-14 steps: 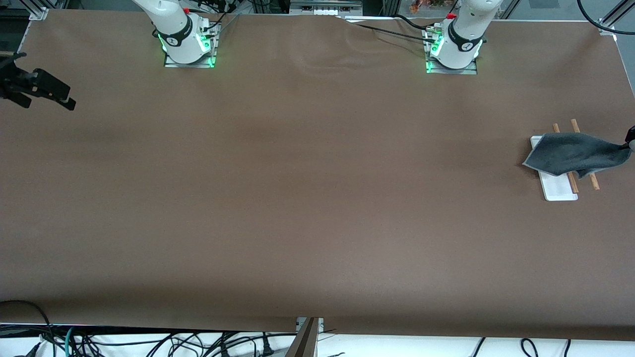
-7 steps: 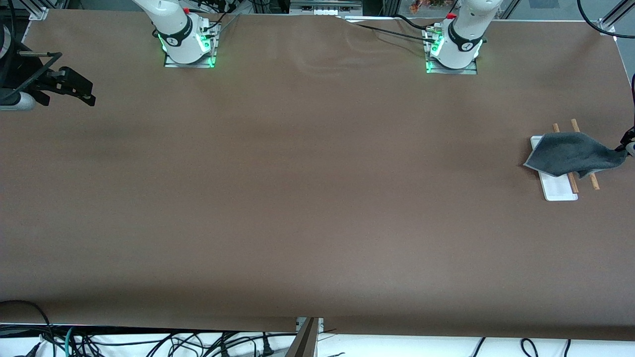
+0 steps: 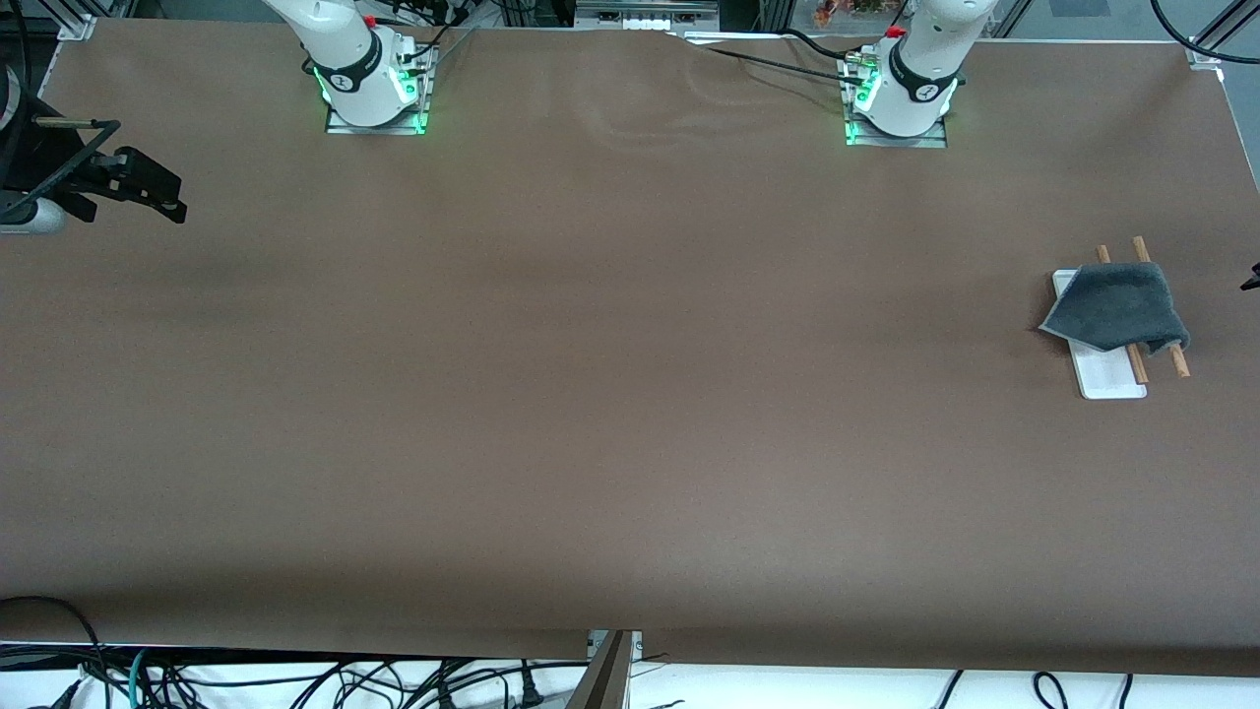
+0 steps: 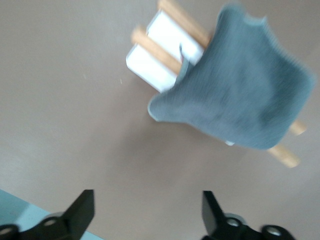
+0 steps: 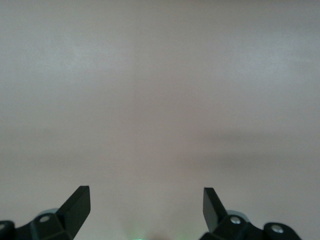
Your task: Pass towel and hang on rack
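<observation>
The towel [image 3: 1117, 307] lies draped over the rack's two wooden rods [image 3: 1177, 362], dark grey face up, at the left arm's end of the table. The rack's white base [image 3: 1110, 376] pokes out from under it. In the left wrist view the towel [image 4: 240, 90] covers the middle of the rack [image 4: 150, 60]. My left gripper [image 4: 148, 200] is open and empty; only its tip [image 3: 1252, 283] shows in the front view. My right gripper [image 3: 148, 187] waits open over the right arm's end of the table, with bare table between its fingertips [image 5: 146, 197].
The brown table cover [image 3: 630, 394] stretches between the two arms' bases [image 3: 374, 89] [image 3: 901, 98]. Cables [image 3: 295, 679] hang below the table's edge nearest the front camera.
My left gripper has opened and let go of the towel's corner, which dropped onto the rack. The gripper has drawn away from it. My right gripper shifted slightly, still open.
</observation>
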{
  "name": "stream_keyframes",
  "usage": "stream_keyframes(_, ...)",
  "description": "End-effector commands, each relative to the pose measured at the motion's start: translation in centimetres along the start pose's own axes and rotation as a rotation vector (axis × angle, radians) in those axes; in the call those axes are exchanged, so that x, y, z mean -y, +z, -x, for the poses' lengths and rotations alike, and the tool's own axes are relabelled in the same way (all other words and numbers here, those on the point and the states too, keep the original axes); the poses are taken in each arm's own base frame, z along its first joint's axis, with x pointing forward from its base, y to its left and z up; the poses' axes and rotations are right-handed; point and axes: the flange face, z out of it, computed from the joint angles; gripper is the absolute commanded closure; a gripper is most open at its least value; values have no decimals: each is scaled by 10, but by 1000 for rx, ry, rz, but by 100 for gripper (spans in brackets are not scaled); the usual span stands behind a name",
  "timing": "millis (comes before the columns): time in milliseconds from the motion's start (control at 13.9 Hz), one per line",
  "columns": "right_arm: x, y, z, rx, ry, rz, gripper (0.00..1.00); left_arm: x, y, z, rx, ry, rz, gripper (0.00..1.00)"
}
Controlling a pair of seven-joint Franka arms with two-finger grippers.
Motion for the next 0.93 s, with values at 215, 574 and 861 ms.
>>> stream_keyframes(215,-3,-8,-14,-22,-15,-1,0,-59,-113,-89,-46,-209,53,0)
stream_keyframes(574,-2,-8,-17,-26,-16,0,0,-134,-171,-184,-57,-399,82,0)
stream_keyframes(861,-4,-8,-17,-26,-13,-2,0,-194,-205,-251,-69,-554,57,0)
